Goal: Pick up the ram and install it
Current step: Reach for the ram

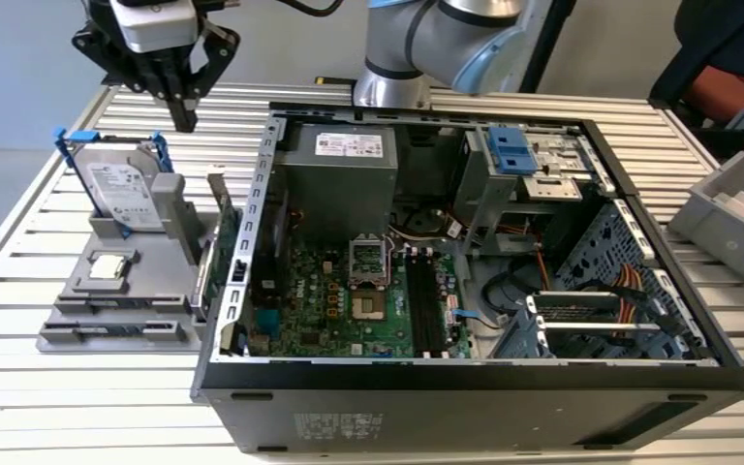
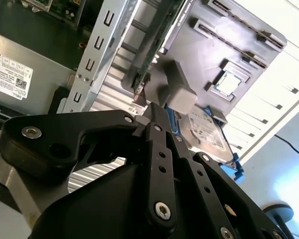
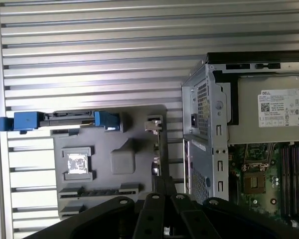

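My gripper (image 1: 185,118) hangs high over the table's far corner on the exterior view's left, fingers pointing down and shut with nothing between them. Below it stands a grey holder (image 1: 75,291). A thin dark stick that I take for the ram (image 1: 123,331) lies edge-up in a groove at the holder's near end, also visible in the first wrist view (image 3: 97,191). In both wrist views the gripper (image 3: 163,183) (image 2: 153,110) sits above the holder's edge nearest the case. The motherboard's black slots (image 1: 424,302) lie inside the open computer case (image 1: 236,320).
The holder also carries a silver hard drive with blue clips (image 1: 124,194), a small square chip (image 1: 109,266) and an upright green card with a metal bracket (image 1: 224,254) beside the case wall. A grey bin (image 1: 734,208) stands at the exterior view's right. The table is slatted metal.
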`<state>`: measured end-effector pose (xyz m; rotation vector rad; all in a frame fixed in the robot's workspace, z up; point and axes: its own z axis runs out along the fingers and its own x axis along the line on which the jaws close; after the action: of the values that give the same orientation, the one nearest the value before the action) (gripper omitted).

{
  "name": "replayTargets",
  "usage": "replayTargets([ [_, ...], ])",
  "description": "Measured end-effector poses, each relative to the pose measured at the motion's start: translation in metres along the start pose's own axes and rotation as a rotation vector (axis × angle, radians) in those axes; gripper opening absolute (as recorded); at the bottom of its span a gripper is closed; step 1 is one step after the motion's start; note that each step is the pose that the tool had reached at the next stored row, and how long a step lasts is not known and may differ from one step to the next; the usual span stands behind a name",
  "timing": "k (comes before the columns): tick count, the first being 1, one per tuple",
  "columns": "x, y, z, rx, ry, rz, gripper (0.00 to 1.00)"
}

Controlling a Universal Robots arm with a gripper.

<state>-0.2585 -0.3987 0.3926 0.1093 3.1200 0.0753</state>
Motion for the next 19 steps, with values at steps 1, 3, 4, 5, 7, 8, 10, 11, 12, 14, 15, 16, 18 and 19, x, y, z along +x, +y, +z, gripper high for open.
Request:
replayTargets([
  [1, 0.0018, -0.0001, -0.0001, 0.0000, 0.0001, 0.000, 0.00],
  [3, 0.0055, -0.0004, -0.0001, 0.0000, 0.0002, 0.000, 0.00],
  [4, 0.0075, -0.0005, -0.0002, 0.0000, 0.0003, 0.000, 0.00],
  [5, 0.0095, -0.0006, -0.0002, 0.0000, 0.0003, 0.000, 0.00],
  [7, 0.0136, -0.0009, -0.0003, 0.0000, 0.0004, 0.000, 0.00],
  [8, 0.0157, -0.0011, -0.0003, 0.0000, 0.0003, 0.000, 0.00],
  [10, 0.0196, -0.0014, -0.0004, 0.0000, 0.0004, 0.000, 0.00],
  [11, 0.0216, -0.0015, -0.0004, 0.0000, 0.0004, 0.000, 0.00],
  [12, 0.0235, -0.0016, -0.0005, 0.0000, 0.0004, 0.000, 0.00],
  [14, 0.0272, -0.0019, -0.0005, 0.0000, 0.0003, 0.000, 0.00],
  [15, 0.0292, -0.0020, -0.0006, 0.0000, 0.0004, 0.000, 0.00],
  [16, 0.0310, -0.0021, -0.0006, 0.0000, 0.0003, 0.000, 0.00],
  [18, 0.0348, -0.0024, -0.0007, 0.0000, 0.0004, 0.000, 0.00],
  [19, 0.0365, -0.0025, -0.0008, 0.0000, 0.0004, 0.000, 0.00],
])
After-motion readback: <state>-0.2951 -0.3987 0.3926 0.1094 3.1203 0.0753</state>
